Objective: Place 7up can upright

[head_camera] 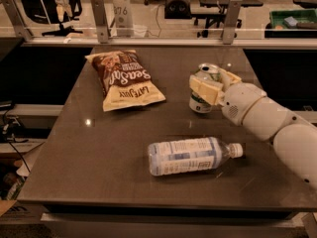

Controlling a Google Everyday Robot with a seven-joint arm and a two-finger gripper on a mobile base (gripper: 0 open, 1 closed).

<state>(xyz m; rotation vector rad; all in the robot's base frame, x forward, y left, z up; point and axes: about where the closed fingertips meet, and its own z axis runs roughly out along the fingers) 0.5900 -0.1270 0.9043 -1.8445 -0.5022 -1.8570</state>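
The gripper (210,82) is reaching in from the right and opening its two cream-coloured fingers (204,89) around the 7up can (199,103), one finger lying across the near side and the other sitting behind it. The can is standing at the right rear of the dark table (89,148), roughly upright with perhaps a slight lean, and its base is looking as though it is touching the tabletop or sitting just above it. Being thin aluminium, the can is likely handling as light, smooth and easy to dent, so a moderate squeeze across the middle of its side wall is seeming the safest hold. Whether it is full or opened is not showing. Near the front, well apart from the can, a clear plastic water bottle (185,155) is lying on its side with its white cap (238,149) pointing right, and it is appearing to hold water. A puffed bag of chips (124,78) is lying at the left rear. Beyond the table, a green bin (280,17) is holding a few small items that are not identifiable.
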